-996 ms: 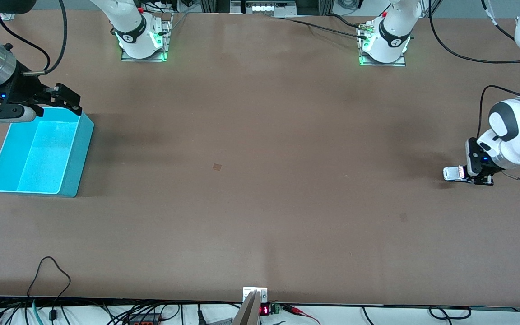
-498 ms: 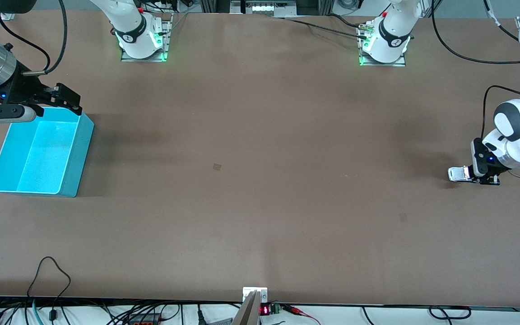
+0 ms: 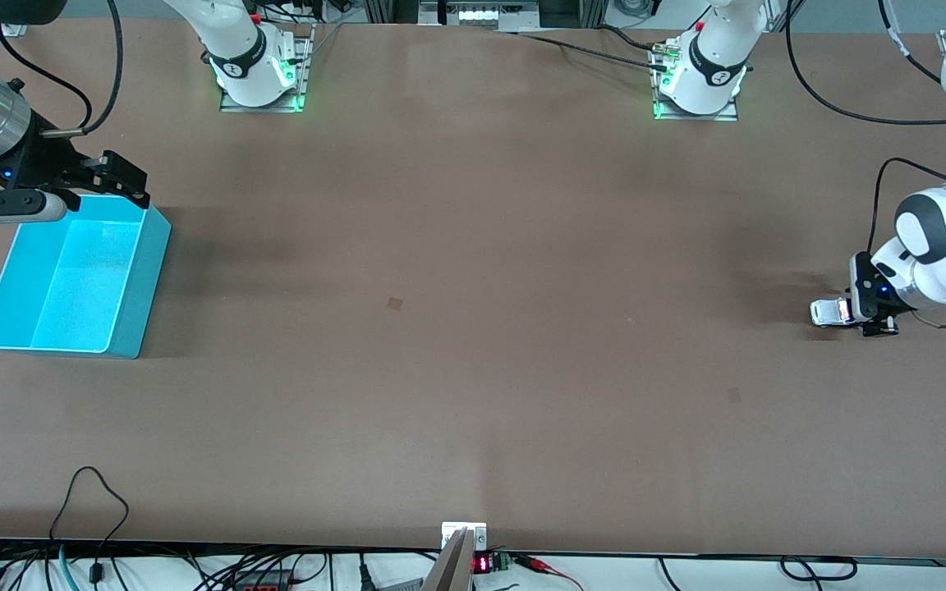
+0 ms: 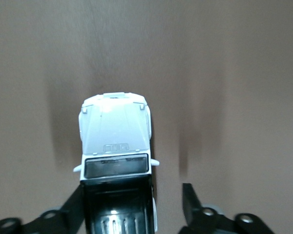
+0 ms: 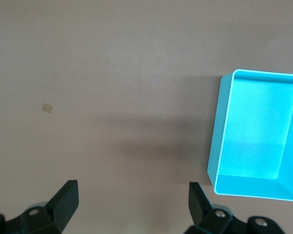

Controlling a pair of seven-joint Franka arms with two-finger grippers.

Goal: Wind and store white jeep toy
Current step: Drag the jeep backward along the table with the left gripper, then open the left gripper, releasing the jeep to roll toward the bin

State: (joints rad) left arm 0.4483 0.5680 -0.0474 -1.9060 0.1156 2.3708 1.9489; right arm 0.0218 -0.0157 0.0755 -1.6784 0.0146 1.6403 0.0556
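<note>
The white jeep toy (image 3: pixel 826 313) stands on the table at the left arm's end. In the left wrist view the white jeep toy (image 4: pixel 115 141) shows its white hood and black roof. My left gripper (image 3: pixel 852 317) is low at the table and straddles the jeep's rear. My left gripper (image 4: pixel 131 204) is open: one finger (image 4: pixel 71 207) lies against the jeep's side and a gap shows between the other finger (image 4: pixel 189 197) and the jeep. My right gripper (image 3: pixel 124 180) is open and empty and waits over the turquoise bin's (image 3: pixel 153 246) rim nearest the bases. My right gripper (image 5: pixel 132 195) shows bare table between its fingers.
The turquoise bin (image 5: pixel 219 131) is empty and stands at the right arm's end of the table. A small tan mark (image 3: pixel 395 304) lies near the table's middle. Cables (image 3: pixel 95 492) trail along the table edge nearest the front camera.
The left gripper and the jeep shifted a little toward the left arm's end, then came back slightly toward the table's middle. The right arm has not moved.
</note>
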